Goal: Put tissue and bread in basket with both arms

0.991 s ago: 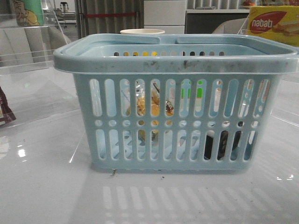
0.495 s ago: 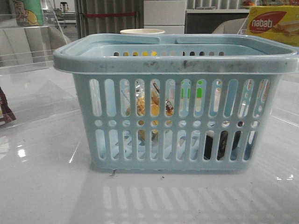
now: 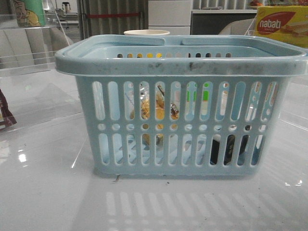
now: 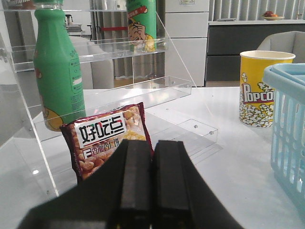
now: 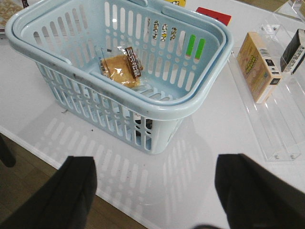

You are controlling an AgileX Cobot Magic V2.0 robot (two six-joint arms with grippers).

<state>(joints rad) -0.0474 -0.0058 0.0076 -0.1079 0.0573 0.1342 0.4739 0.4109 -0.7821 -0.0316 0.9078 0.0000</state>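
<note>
The light-blue basket stands in the middle of the white table; it also shows in the right wrist view and at the edge of the left wrist view. The clear bread packet lies inside it and shows through the slots. A dark pack, the tissue, shows through the lower slots at the basket's right, inside. My right gripper is wide open and empty, above the table's front edge, short of the basket. My left gripper is shut and empty, away from the basket. Neither gripper shows in the front view.
A dark-red snack wrapper stands just beyond my left gripper, in front of a green bottle on a clear acrylic shelf. A yellow popcorn cup stands behind the basket. A tan box lies on an acrylic tray beside the basket. A nabati box is at the back right.
</note>
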